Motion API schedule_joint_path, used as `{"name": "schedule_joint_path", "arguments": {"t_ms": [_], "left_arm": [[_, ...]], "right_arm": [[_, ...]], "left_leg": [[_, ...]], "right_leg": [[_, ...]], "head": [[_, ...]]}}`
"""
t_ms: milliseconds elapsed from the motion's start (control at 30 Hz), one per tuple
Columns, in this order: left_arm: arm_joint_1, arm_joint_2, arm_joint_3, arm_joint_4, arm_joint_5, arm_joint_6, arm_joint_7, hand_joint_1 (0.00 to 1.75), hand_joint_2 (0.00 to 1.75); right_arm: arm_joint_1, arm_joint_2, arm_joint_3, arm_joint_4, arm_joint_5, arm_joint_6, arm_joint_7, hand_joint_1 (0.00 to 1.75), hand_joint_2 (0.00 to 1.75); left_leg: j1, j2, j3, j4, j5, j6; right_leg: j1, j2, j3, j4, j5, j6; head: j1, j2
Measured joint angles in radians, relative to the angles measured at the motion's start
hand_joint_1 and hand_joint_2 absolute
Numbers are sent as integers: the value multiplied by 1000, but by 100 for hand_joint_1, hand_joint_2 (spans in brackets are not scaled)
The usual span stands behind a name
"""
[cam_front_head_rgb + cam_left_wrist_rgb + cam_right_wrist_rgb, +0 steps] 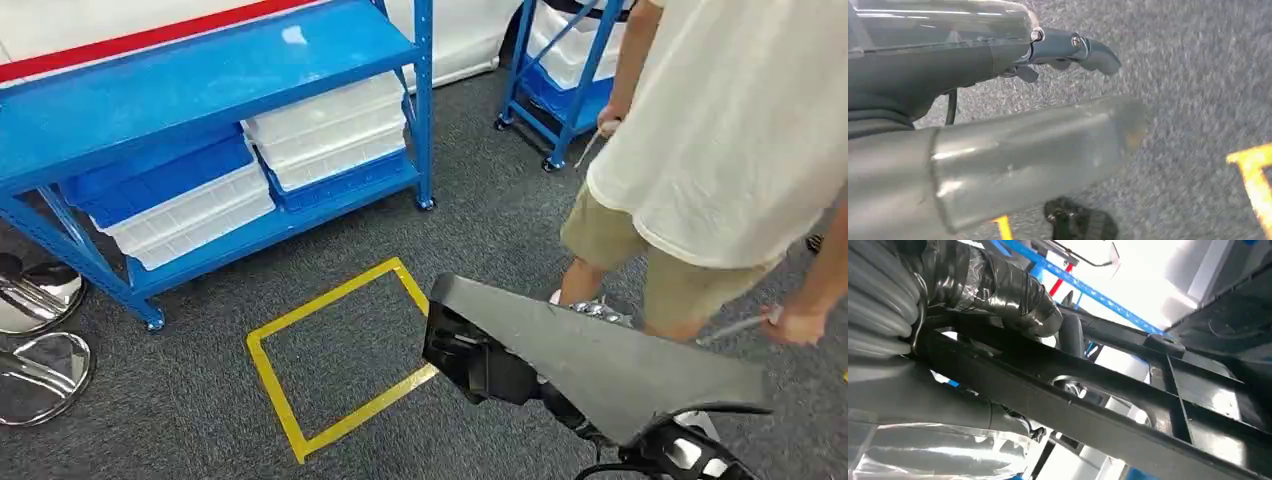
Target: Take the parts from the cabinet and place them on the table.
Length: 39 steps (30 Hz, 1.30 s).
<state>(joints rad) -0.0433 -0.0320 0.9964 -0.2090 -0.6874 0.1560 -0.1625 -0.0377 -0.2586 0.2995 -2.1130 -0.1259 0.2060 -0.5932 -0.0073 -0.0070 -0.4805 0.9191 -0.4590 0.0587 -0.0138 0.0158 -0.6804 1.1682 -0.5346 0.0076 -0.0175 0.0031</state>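
Grey carpet (500,200): we see our right hand (1013,300) gripping one black part (600,360) beside the yellow tape square (340,360); left hand (1068,50) empty, fingers apart.

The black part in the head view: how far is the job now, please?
Picked up already: the right robot hand grips the black part, which hangs over the grey carpet near the blue shelf. The left robot hand holds nothing. Still left: placing it on a table.

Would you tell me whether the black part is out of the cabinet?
Out: the right hand holds the black part over the carpet.
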Motion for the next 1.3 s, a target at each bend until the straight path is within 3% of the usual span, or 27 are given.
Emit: {"name": "schedule_joint_path", "arguments": {"t_ms": [67,100,133,200,233,267,367,400,433,467,533,567,600,667,700,733,767,833,900,967,1033,1100,1133,1167,1233,1267,1300], "left_arm": [[3,-3,0,0,-2,-7,0,0,0],[2,-5,0,0,-3,-17,-1,0,0],[2,-7,0,0,-3,-28,-2,0,0],[1,-11,0,0,-2,-35,-7,0,0],[1,-10,0,0,-1,-37,-9,0,0],[1,-10,1,0,-1,-37,-9,0,0],[-2,-11,1,0,-4,-38,-9,0,0],[-3,-11,1,0,-4,-38,-9,0,0],[-4,-12,1,0,-4,-38,-9,0,0],[-2,-12,1,0,-4,-38,-9,0,0],[2,-12,2,0,-4,-38,-3,0,0],[3,-12,3,0,-4,-38,1,0,0],[4,-12,3,0,-4,-37,3,0,0],[3,-12,4,0,-4,-37,14,0,0],[3,-12,5,0,-4,-37,19,0,0],[4,-9,7,0,-4,-34,24,0,0],[5,-5,8,0,-5,-32,34,0,0],[9,-1,14,0,-7,-31,50,0,0],[6,2,21,0,-8,-26,53,0,0],[2,1,24,0,-13,-26,54,0,0],[11,1,26,0,-14,-25,55,0,0],[13,1,27,0,-13,-25,55,0,0],[11,1,28,0,-13,-26,55,0,0],[9,0,29,0,-13,-26,55,0,0],[7,-3,30,0,-13,-27,54,0,0],[7,-4,31,0,-13,-29,53,0,0],[8,-6,32,0,-13,-29,52,0,0]], "right_arm": [[3,5,0,0,-17,20,4,166,175],[3,8,0,0,-25,31,8,166,175],[4,10,1,-2,-28,41,10,166,175],[9,22,8,-12,-32,60,12,166,175],[9,29,18,-16,-33,66,13,166,175],[10,36,27,-21,-33,67,12,166,175],[20,43,46,-26,-44,87,7,166,175],[22,43,54,-32,-56,107,2,166,175],[22,43,63,-38,-66,122,-3,166,175],[21,43,73,-42,-71,136,-3,166,175],[27,43,92,-45,-68,156,-3,166,175],[34,43,99,-45,-64,158,-3,166,175],[41,43,104,-45,-61,158,-3,166,175],[46,43,108,-45,-59,158,-9,166,175],[48,43,108,-45,-59,159,-12,166,175],[50,43,108,-45,-59,160,-15,166,175],[51,43,108,-45,-58,162,-17,166,175],[58,43,108,-45,-56,167,-19,166,175],[64,43,108,-46,-56,170,-19,166,175],[65,43,108,-47,-56,170,-19,166,175],[69,43,108,-47,-56,169,-19,166,175],[74,43,108,-47,-57,169,-19,166,175],[77,43,108,-47,-58,169,-18,166,175],[81,43,108,-47,-58,169,-17,166,175],[85,42,107,-47,-60,168,-17,166,175],[84,42,106,-47,-62,168,-15,166,175],[86,42,104,-47,-65,166,-14,166,175]], "left_leg": [[1,31,-6,5,-2,-1],[2,45,-9,11,-5,-5],[3,58,-9,15,-9,-9],[8,80,-4,22,-18,-20],[3,90,-4,25,-24,-29],[0,96,-8,34,-29,-36],[2,118,-3,34,-30,-47],[6,112,-7,41,-40,-55],[11,66,-17,70,-70,-61],[13,38,-43,136,-114,-63],[13,18,-118,304,-191,-66],[13,16,-145,360,-204,-65],[13,16,-151,367,-192,-62],[11,9,-101,254,-111,-49],[8,-15,-56,158,-58,-38],[6,-61,-23,81,-25,-26],[8,-102,-15,59,-28,-20],[1,-79,-14,57,-25,-21],[4,-48,0,19,-16,-15],[9,-21,6,-3,-8,-13],[2,16,4,0,-10,-6],[1,45,-3,6,-11,-7],[1,58,-6,10,-14,-8],[1,71,-5,12,-17,-9],[1,91,2,13,-22,-15],[-5,100,0,14,-26,-20],[-6,110,-3,20,-27,-24]], "right_leg": [[-5,-6,-56,121,-39,11],[-10,-8,-51,115,-22,17],[-14,-14,-21,67,10,21],[-18,-44,84,-110,86,28],[-8,-86,108,-163,70,29],[-9,-74,105,-167,83,9],[-2,-43,97,-160,81,-12],[-7,-35,98,-164,84,-22],[-7,-28,95,-164,86,-26],[-6,-21,94,-164,88,-30],[-3,-1,90,-164,90,-35],[-1,10,88,-164,91,-36],[1,22,88,-163,91,-37],[5,48,90,-163,93,-36],[5,61,93,-163,94,-35],[3,71,94,-165,95,-34],[6,82,90,-165,101,-27],[-9,111,79,-168,110,-13],[-5,134,77,-181,121,5],[3,30,49,-124,71,4],[-1,-3,-26,49,-22,12],[-2,-7,-62,133,-45,17],[-2,-10,-43,107,-21,19],[-2,-17,5,33,19,18],[4,-64,114,-150,87,8],[18,-97,133,-188,73,1],[20,-87,126,-191,78,-10]], "head": [[0,0],[0,0],[0,0],[0,0],[0,0],[-2,0],[-1,0],[-1,0],[-1,0],[-1,0],[-1,0],[-1,0],[-1,0],[-1,0],[-1,0],[-1,0],[0,0],[-2,0],[-2,0],[0,0],[0,0],[0,0],[0,0],[0,0],[0,0],[0,0],[-1,0]]}}
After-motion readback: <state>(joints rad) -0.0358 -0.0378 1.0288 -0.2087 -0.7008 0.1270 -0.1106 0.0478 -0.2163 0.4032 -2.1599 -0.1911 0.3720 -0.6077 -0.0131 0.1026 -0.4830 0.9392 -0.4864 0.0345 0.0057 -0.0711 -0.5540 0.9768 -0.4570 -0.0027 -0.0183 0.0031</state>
